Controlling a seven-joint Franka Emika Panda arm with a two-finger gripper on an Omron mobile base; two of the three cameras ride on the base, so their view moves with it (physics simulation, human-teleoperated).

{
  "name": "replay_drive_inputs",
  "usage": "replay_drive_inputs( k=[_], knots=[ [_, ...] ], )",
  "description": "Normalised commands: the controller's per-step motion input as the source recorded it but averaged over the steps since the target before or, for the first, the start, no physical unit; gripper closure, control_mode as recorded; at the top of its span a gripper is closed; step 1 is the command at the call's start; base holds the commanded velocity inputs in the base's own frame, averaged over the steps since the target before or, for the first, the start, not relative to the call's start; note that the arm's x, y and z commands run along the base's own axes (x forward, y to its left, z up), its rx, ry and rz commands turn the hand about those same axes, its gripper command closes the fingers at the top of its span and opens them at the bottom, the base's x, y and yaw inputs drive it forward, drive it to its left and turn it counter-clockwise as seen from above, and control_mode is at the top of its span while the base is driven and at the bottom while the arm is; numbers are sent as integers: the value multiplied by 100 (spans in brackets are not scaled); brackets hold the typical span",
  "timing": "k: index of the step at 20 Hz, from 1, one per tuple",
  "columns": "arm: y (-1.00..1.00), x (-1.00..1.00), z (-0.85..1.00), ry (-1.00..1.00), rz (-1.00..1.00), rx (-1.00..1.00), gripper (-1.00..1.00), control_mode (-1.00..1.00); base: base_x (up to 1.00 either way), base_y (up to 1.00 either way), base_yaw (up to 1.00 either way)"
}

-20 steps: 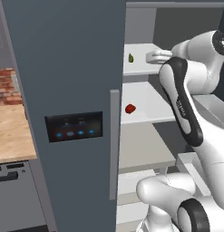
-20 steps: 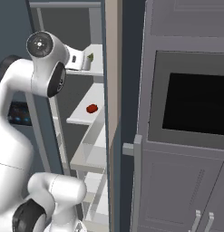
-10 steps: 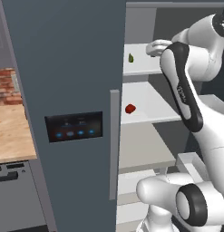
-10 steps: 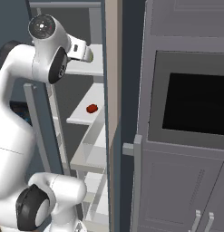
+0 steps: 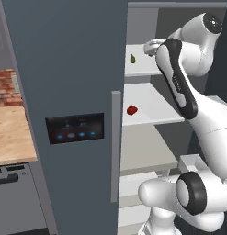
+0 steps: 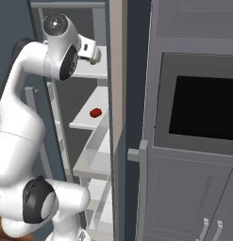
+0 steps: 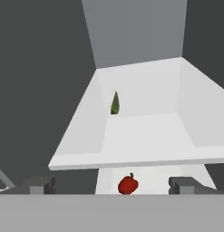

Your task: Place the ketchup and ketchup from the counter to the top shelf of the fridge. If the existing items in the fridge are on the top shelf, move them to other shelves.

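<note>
Arm's swung up a fair bit over the last second, so the gripper (image 7: 111,186) now sits at the front edge of the top shelf (image 7: 145,136) in the fridge (image 5: 64,69), fingers spread wide, holding nothing. Green pear-shaped thing (image 7: 114,103) sits on that shelf; red lump (image 7: 128,185) is one shelf down. My guess: it's clearing the green one first. No ketchup bottles anywhere I can see.

Ahead of the claw (image 7: 111,186), top shelf (image 7: 145,136) mostly bare: only a small green thing (image 7: 114,103) standing in the front half, toward the left wall. Wide room to its right. Below the claw, red lump (image 7: 128,184) on the lower shelf (image 5: 154,108), otherwise free.
</note>
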Motion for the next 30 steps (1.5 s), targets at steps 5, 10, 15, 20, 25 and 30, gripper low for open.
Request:
replay_drive_inputs(
  k=[5,10,15,20,25,30],
  knots=[
    [0,51,-7,9,0,0,-100,-100,0,0,0],
    [0,48,-39,11,0,-4,-100,-100,0,0,0],
    [0,47,-17,6,0,-1,-100,-100,0,0,0],
    [2,41,-14,0,0,0,-100,-100,0,0,0],
    [5,38,-21,0,0,0,-100,-100,0,0,0],
    [11,44,-22,0,0,0,-100,-100,0,0,0]
  ],
)
